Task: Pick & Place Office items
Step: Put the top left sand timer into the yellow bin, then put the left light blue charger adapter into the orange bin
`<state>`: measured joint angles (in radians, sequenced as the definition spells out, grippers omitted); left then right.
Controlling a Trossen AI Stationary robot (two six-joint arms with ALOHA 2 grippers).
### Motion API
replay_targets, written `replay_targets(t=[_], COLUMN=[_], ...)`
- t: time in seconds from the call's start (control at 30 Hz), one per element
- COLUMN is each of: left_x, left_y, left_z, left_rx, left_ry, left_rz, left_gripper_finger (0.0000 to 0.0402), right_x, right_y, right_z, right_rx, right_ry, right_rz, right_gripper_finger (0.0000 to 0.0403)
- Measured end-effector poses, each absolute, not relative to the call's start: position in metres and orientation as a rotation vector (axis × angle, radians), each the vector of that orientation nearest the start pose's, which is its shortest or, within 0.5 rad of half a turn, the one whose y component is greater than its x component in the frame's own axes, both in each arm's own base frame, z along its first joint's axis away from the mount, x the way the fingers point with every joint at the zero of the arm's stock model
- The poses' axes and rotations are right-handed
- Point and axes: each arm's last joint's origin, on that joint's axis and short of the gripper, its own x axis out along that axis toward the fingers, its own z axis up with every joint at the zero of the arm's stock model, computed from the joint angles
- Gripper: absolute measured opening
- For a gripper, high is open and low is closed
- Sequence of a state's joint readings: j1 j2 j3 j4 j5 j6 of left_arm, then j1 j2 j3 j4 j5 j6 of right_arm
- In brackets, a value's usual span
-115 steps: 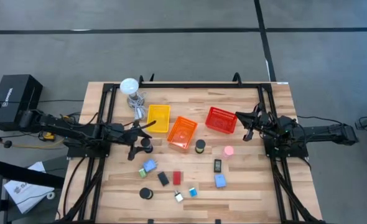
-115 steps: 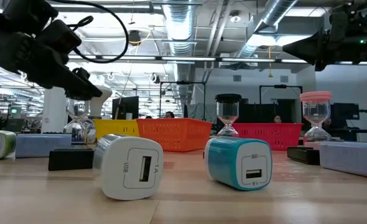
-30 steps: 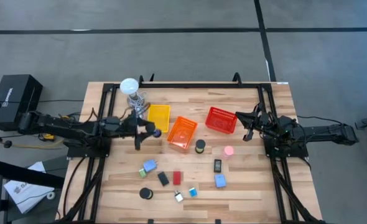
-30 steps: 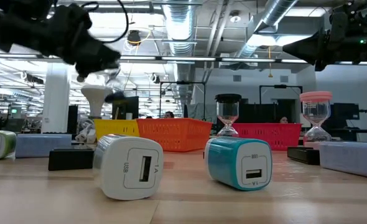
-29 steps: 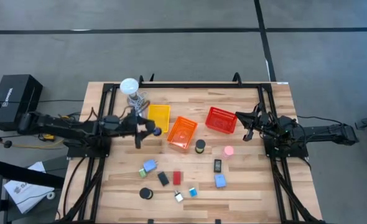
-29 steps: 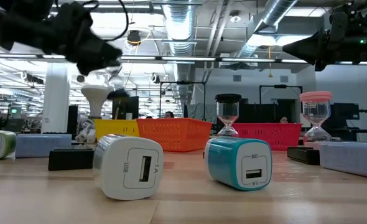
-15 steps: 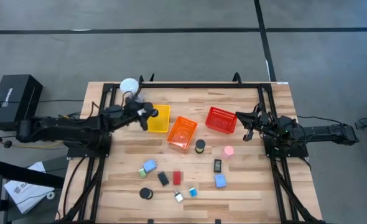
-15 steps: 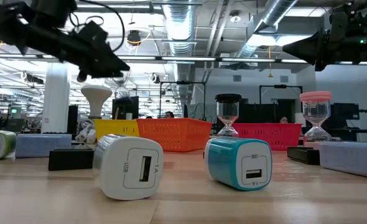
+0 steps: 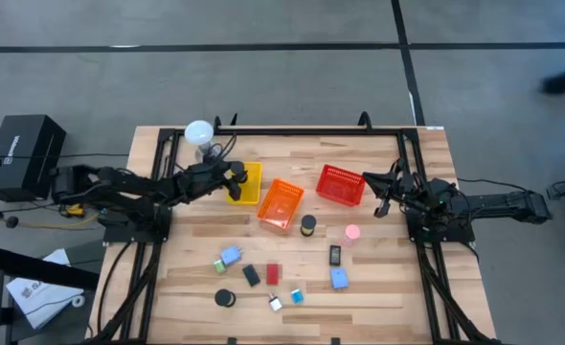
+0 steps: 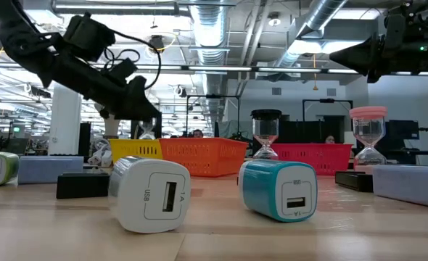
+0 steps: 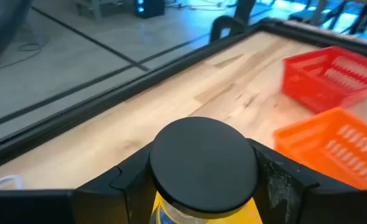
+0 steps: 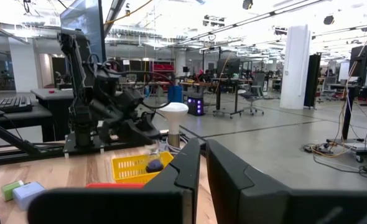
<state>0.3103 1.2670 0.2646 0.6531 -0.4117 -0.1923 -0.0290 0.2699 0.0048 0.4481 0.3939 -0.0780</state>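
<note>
High view: left gripper [image 9: 235, 175] now hangs over the yellow basket [image 9: 248, 186] near the tabletop's far edge; half a second ago it stood just short of that basket's left rim, and earlier over bare wood near the orange basket [image 9: 279, 204]. Its fingers pinch a black-capped hourglass [image 11: 203, 165], held above the basket, as before. Low view shows that arm farther right than before. Right gripper [image 9: 378, 196] is unmoved beside the red basket [image 9: 340, 184] toward the right edge, fingers pressed together, empty. Other items lie unchanged toward the near edge.
</note>
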Motion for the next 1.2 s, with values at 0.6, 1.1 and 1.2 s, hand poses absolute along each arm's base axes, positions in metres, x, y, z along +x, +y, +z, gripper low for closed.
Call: replay_targets(t=[0.6,1.1,1.2], left_x=[0.198,0.196,0.194], left_y=[0.077,0.074,0.069], left_z=[0.146,0.157,0.171], left_rx=[-0.153,-0.113,-0.094], left_ry=[0.301,0.260,0.198], left_rz=[0.792,0.752,0.704], left_gripper_finger=[0.0239,0.0223,0.0223], right_x=[0.111,0.111,0.111], right_y=[-0.014,-0.014,-0.014], right_z=[0.182,0.182,0.182], right_rx=[-0.021,-0.024,-0.024], right_ry=[-0.137,-0.137,-0.137], right_rz=[-0.426,-0.426,-0.425], right_gripper_finger=[0.0021,0.0077,0.0096])
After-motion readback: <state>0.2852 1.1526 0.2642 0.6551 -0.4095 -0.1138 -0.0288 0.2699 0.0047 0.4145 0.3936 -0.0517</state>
